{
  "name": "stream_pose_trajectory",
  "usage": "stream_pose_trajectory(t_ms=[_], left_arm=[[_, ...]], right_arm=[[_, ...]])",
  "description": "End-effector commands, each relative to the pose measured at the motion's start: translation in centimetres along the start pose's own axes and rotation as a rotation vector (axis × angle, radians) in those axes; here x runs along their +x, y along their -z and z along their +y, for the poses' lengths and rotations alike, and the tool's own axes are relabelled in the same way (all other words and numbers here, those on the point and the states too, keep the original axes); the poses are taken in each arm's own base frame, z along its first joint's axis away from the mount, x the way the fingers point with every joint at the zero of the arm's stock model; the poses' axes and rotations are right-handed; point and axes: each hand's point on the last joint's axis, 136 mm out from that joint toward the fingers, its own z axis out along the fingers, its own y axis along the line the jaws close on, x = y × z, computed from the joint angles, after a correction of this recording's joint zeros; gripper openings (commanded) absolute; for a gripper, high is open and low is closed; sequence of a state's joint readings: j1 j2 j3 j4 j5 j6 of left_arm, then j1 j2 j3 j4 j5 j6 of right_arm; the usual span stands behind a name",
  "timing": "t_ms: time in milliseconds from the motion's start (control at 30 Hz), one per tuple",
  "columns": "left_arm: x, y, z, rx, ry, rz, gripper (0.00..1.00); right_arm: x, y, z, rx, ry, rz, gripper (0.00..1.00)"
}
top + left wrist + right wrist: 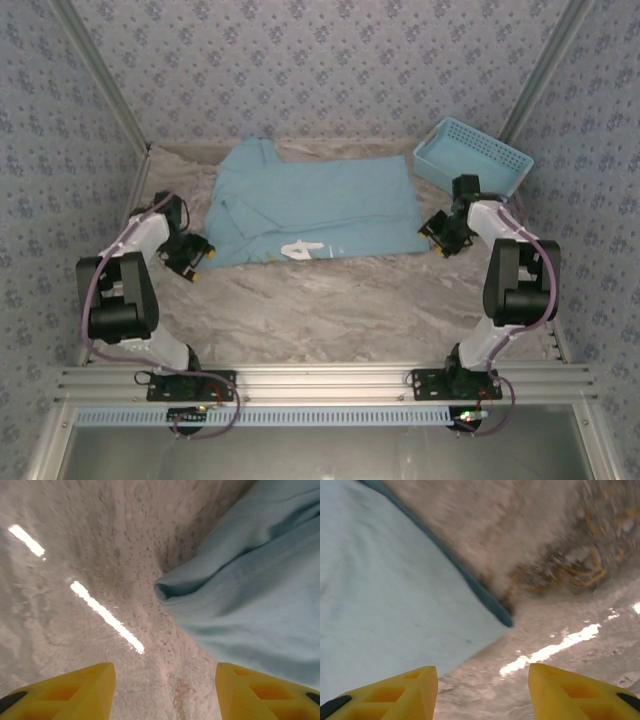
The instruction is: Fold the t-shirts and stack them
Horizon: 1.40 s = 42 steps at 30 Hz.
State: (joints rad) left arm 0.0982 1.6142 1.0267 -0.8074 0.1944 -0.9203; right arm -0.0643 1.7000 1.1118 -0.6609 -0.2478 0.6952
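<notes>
Marble table (330,310), blue t-shirt (320,205) (white print up), L fingers (198,253) apart, empty, R fingers (440,232) same.

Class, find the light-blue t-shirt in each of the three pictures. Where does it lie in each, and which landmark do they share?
Top view: t-shirt spread across the middle of the picture.
Left wrist view: t-shirt fills the right side, a folded edge pointing left.
Right wrist view: t-shirt covers the left side, its corner pointing lower right.
Shared landmark: the marbled table beneath it.
</notes>
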Motion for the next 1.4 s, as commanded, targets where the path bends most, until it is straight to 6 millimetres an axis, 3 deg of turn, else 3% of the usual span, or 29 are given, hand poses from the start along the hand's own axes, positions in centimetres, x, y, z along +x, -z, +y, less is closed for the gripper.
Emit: stream_pose_trajectory(t_ms=[0,100,300,600,700,833,933,1367], left_arm=[[-1.0,-0.5,-3.0,0.138,0.005,-0.022,0.56],[-1.5,-1.6,-2.2,0.098,-0.001,-0.031,0.5],[-3.6,-2.5,-1.2,0.028,-0.013,-0.081,0.3],[-4.6,-2.9,-1.1,0.008,-0.013,-0.1,0.03],[-4.8,-2.5,-0.8,-0.012,-0.017,-0.115,0.0],[-4.8,-1.4,0.3,-0.062,-0.015,-0.138,0.0],[-4.2,-0.5,1.7,-0.104,0.008,-0.15,0.0],[2.0,0.2,8.7,-0.209,0.132,-0.105,0.0]], right_arm=[[0.0,-0.4,-0.4,-0.025,-0.03,0.003,0.55],[0.1,-1.1,-0.9,-0.02,-0.036,0.013,0.55],[0.1,-2.0,-1.5,0.009,-0.045,0.029,0.53],[-0.7,-4.4,0.6,-0.026,-0.037,0.01,0.42],[-0.7,-5.1,0.9,-0.004,-0.034,0.023,0.25],[-0.8,-4.4,0.0,0.078,-0.02,-0.02,0.01],[-0.5,-3.3,-0.7,0.119,0.003,-0.046,0.0],[8.6,-0.5,-7.3,0.232,-0.059,0.061,0.0]])
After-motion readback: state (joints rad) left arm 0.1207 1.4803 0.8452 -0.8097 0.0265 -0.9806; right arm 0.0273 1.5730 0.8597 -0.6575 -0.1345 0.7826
